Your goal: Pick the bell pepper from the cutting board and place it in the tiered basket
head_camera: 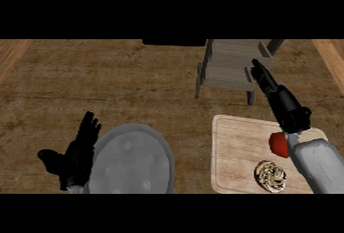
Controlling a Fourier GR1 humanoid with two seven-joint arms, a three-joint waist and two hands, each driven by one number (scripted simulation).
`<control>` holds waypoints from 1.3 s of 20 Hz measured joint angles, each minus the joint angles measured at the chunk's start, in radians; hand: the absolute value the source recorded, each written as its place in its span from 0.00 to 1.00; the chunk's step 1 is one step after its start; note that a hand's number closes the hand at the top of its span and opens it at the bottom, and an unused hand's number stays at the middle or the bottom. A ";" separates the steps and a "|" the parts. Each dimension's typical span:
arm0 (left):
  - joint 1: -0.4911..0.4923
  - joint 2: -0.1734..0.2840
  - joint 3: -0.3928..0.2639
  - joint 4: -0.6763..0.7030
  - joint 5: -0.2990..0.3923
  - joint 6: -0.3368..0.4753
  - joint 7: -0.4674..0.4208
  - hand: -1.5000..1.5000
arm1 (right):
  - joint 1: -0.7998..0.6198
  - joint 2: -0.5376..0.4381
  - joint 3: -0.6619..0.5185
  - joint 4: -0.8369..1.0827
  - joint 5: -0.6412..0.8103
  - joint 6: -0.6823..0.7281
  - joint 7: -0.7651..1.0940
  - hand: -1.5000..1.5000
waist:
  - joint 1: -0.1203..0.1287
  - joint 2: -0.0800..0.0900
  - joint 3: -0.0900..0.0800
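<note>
The red bell pepper (277, 144) lies on the pale wooden cutting board (235, 150) at the lower right, its right side hidden by my right forearm. My right hand (289, 109) is open and holds nothing. It stretches past the pepper, with its straight fingers reaching the right side of the grey tiered basket (227, 68) at the top centre. My left hand (77, 157) rests open at the lower left, fingers up, beside a plate.
A large grey plate (132, 160) sits at the lower left centre, touching the left hand's side. A round patterned brown-and-white item (270, 175) lies on the board's near part. A dark object (173, 42) sits at the counter's far edge.
</note>
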 measured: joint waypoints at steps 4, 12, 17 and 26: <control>0.028 0.073 0.032 0.019 -0.012 -0.011 0.020 0.50 | 0.117 0.085 -0.108 -0.013 -0.141 -0.028 -0.097 1.00 | -0.041 0.009 0.015; 0.069 0.232 0.074 0.057 -0.021 -0.086 0.074 0.50 | 0.327 0.309 -0.372 -0.022 -0.338 -0.192 -0.371 0.00 | -0.099 0.009 0.026; 0.057 0.292 0.090 0.059 -0.013 -0.139 0.096 0.50 | 0.464 0.226 -0.342 0.054 -0.159 -0.387 -0.281 0.00 | -0.063 0.016 0.009; 0.029 0.324 0.095 0.087 -0.009 -0.194 0.127 0.50 | 0.537 -0.062 -0.190 -0.075 0.003 -0.364 0.204 0.00 | -0.035 0.014 0.004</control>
